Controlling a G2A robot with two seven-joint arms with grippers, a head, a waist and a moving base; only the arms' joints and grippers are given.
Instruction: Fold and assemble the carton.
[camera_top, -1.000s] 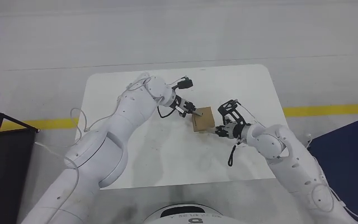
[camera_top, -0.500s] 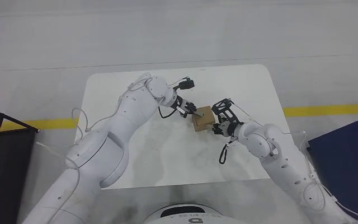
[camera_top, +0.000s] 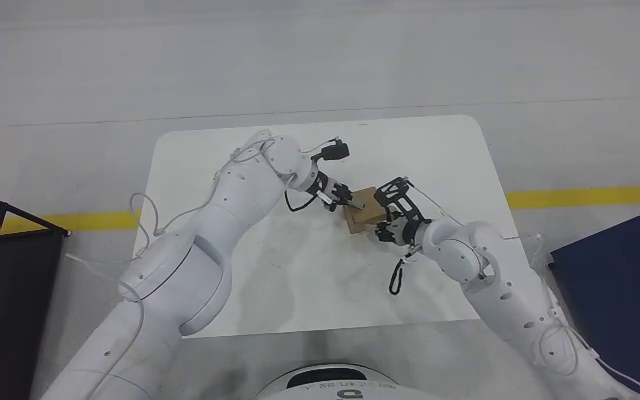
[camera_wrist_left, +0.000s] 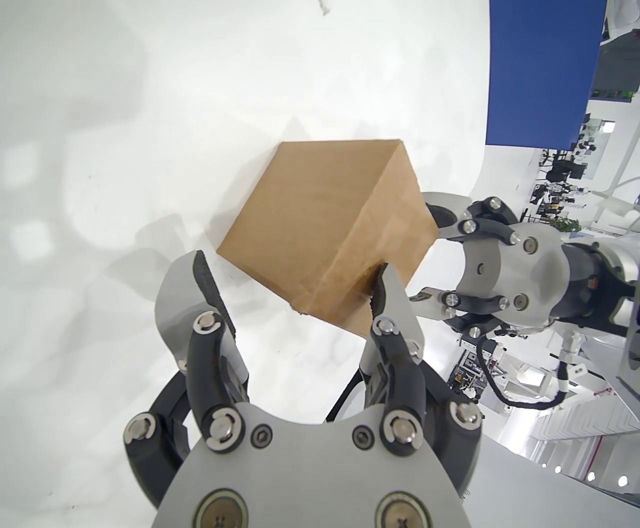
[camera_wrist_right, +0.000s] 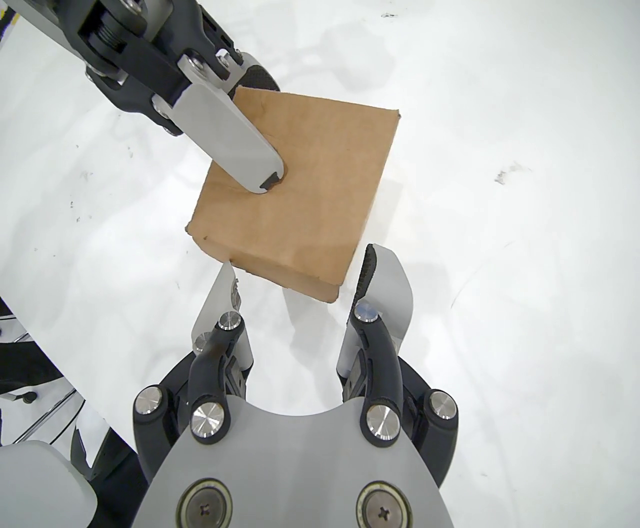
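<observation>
One white worktop (camera_top: 300, 285), lightly scuffed, on pale grey floor (camera_top: 300, 60) crossed by a yellow line (camera_top: 575, 197). Brown carton (camera_top: 362, 209), standing as a closed box near the middle, well in from every edge, wide white surface around it. Left pincer (camera_wrist_left: 290, 267) spread apart, one fingertip against the carton's upper face. Right pincer (camera_wrist_right: 299, 265) likewise apart, straddling a carton corner from the opposite side.

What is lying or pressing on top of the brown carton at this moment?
One finger of the left gripper touches the top face of the carton; nothing else lies there. The spot under the fingertip is covered, and the closed carton hides its inside.
</observation>
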